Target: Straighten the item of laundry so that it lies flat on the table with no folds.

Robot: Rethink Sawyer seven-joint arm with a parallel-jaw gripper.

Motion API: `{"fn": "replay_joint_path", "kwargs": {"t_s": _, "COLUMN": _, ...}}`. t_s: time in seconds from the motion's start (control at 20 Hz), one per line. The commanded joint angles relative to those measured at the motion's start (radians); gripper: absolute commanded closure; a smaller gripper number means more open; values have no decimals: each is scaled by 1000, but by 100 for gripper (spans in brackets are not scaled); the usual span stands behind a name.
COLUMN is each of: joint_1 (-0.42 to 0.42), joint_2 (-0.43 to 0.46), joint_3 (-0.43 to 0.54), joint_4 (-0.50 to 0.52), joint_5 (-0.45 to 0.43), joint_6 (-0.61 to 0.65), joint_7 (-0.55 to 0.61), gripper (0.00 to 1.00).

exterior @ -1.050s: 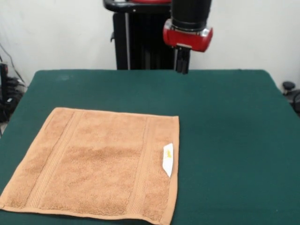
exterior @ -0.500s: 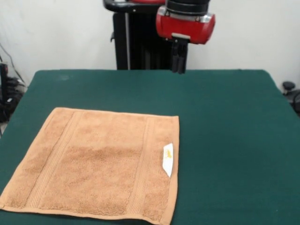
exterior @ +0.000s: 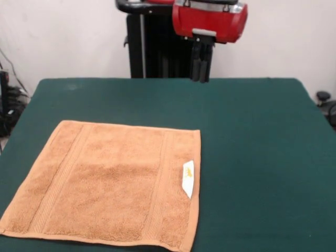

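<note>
I see the gripper (exterior: 200, 79) hanging at the far side of the scene, above the far edge of the table (exterior: 252, 136). Its two dark fingers (exterior: 196, 68) point straight down from the red wrist housing and sit pressed together, with no gap I can make out between them. They hold nothing and touch nothing; the tips float in the air, well apart from the cloth below. The item of laundry (exterior: 105, 184) lies on the near left part of the table, spread out as a flat square with no fold that I can see. Its woven band stripes run along the left and right sides. A small white label (exterior: 188, 178) lies on top near the right edge.
</note>
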State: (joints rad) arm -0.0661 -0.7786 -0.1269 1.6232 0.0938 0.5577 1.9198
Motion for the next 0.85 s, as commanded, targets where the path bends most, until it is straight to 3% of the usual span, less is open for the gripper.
{"fn": "replay_joint_path", "kwargs": {"t_s": 0.05, "joint_1": 9, "joint_2": 95, "joint_3": 59, "joint_4": -113, "joint_5": -2, "joint_6": 175, "joint_7": 105, "gripper": 100}}
{"fn": "replay_joint_path", "kwargs": {"t_s": 0.85, "joint_1": 34, "joint_2": 237, "joint_3": 68, "joint_4": -362, "joint_5": -2, "joint_6": 279, "joint_7": 138, "gripper": 100}}
